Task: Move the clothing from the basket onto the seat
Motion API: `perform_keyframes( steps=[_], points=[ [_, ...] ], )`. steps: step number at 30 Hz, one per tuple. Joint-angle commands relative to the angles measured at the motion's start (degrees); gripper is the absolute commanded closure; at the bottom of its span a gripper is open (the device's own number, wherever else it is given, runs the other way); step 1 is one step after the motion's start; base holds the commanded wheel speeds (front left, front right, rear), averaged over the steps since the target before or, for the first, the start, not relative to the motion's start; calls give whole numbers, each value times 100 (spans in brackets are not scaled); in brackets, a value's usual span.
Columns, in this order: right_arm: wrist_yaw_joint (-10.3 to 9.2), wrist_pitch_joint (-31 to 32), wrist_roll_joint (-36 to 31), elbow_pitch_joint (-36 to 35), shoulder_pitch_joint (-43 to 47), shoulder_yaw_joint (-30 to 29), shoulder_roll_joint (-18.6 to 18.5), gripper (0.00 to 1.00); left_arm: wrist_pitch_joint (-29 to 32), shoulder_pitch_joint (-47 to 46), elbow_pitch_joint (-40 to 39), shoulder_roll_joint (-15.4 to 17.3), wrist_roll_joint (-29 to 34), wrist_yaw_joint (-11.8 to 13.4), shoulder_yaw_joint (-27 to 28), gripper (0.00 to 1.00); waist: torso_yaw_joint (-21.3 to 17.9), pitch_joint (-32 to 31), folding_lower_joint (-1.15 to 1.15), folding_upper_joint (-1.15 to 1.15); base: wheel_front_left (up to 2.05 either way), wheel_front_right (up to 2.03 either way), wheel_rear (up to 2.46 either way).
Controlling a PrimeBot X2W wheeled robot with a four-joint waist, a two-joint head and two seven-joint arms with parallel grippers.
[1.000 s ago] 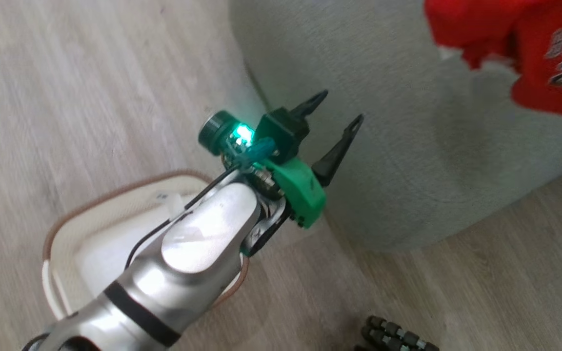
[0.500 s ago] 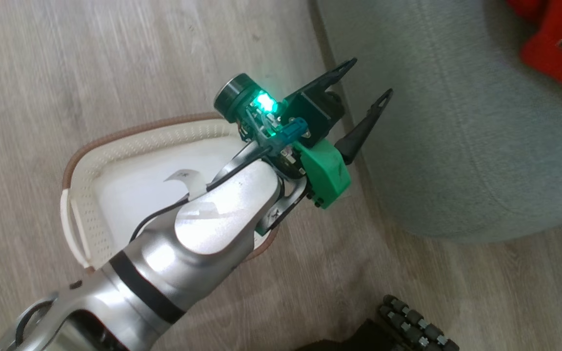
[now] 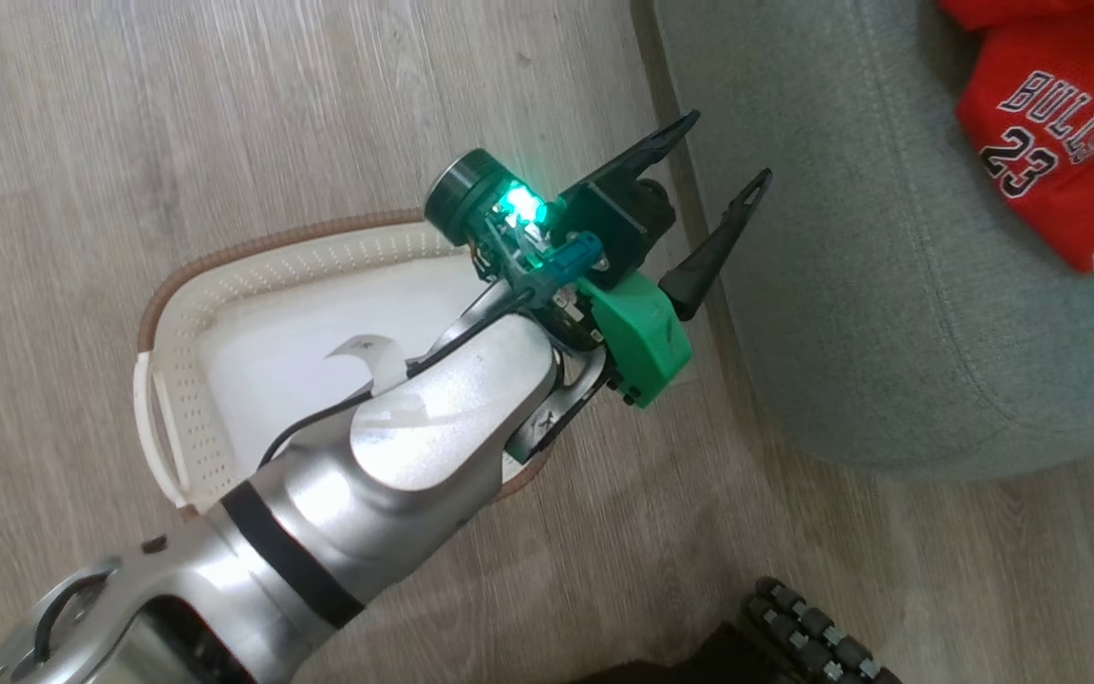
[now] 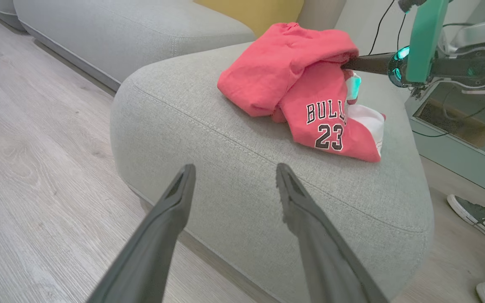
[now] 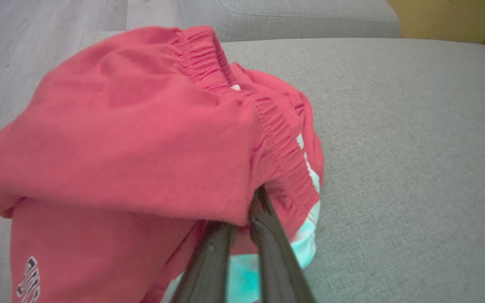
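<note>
The clothing point(image 4: 305, 84), red w/ "BULLS 23" lettering & white trim, is seen heaped on the seat point(image 4: 234, 176), on the part away from the basket. One fold at the elastic waistband is held up off the cushion. It is pinched by the right gripper point(image 5: 246, 223), whose two dark fingers are drawn nearly together w/ fabric caught btwn them; the tips are hidden under the cloth. The rest of the garment is draped onto the upholstery, printed panel showing.

The left gripper point(image 3: 727, 147) is held well apart from the garment, nr the seat's edge, fingers spread wide w/ nothing btwn them; a green light is lit at its wrist. Beneath that arm the basket point(image 3: 253, 275) is shown on the wood-look floor point(image 3: 129, 142), just beside the seat, its perforated white wall & brown rim partly covered by the silver forearm.

In the left wrist view a second grey cushion point(image 4: 120, 29) & a yellow one point(image 4: 251, 10) are pictured behind the seat, and a person's shoe point(image 4: 472, 214) is seen on the floor by its far corner.
</note>
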Motion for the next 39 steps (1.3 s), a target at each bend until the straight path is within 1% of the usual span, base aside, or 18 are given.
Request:
perform_keyframes(
  steps=[1, 5, 10, 12, 16, 20, 24, 27, 28, 30, 31, 35, 37, 39],
  points=[
    [-2, -29, 43, 10, 90, 58, -332, 0, -56, -213, -154, -57, -19, 37, 71, 0, -16, -80, -1, 0, 0, 0, 0],
    [-2, -67, 189, 76, -12, 485, -398, 0, -200, -131, -33, -57, -185, 16, 49, 0, -50, -422, -1, 0, 0, 0, 0],
    [-2, -38, 392, 70, 3, 977, -467, 0, -391, 143, 156, -29, -391, -33, 138, 0, -80, -1059, -1, 0, 0, 0, 0],
    [-2, 88, 587, -74, 54, 1146, -526, 0, -450, 290, 184, 32, -464, -36, 193, 0, -91, -1316, -1, 0, 0, 0, 0],
    [-2, 229, 876, -401, 96, 1463, -768, 0, -542, 617, 129, 182, -603, -42, 315, 0, -85, -1825, -1, 0, 0, 0, 0],
    [-2, 174, 1127, -729, 117, 1668, -983, 0, -595, 947, -33, 330, -712, -24, 441, 0, -23, -2281, -1, 0, 0, 0, 0],
    [-2, -74, 1240, -1162, 83, 1720, -1163, 0, -625, 1272, -249, 568, -761, 54, 604, 0, 80, -2663, -1, 0, 0, 0, 0],
    [-2, -197, 1216, -1472, 114, 1656, -1267, 0, -637, 1526, -457, 818, -789, 153, 782, 0, 187, -2885, -1, 0, 0, 0, 0],
    [-2, -197, 1216, -1472, 114, 1656, -1267, 0, -637, 1526, -457, 818, -789, 153, 782, 0, 187, -2885, -1, 0, 0, 0, 0],
    [-2, -227, 1132, -1662, 186, 1593, -1292, 0, -641, 1701, -623, 993, -806, 235, 922, 0, 258, -3001, -1, 0, 0, 0, 0],
    [-2, -232, 1059, -1787, 203, 1472, -1291, 0, -643, 1784, -708, 1077, -807, 282, 990, 0, 295, -3041, -1, 0, 0, 0, 0],
    [-2, -237, 682, -2282, 685, 696, -1176, 0, -646, 2089, -1047, 1320, -730, 518, 1324, 0, 523, -3195, -1, 0, 0, 0, 0],
    [-2, -237, 452, -2536, 1078, 165, -1075, 0, -647, 2246, -1176, 1413, -688, 592, 1455, 0, 647, -3249, -1, 0, 0, 0, 0],
    [-2, -238, 209, -2803, 1538, -365, -898, 0, -647, 2407, -1291, 1506, -671, 639, 1587, 0, 745, -3283, -1, 0, 0, 0, 0]
  ],
)
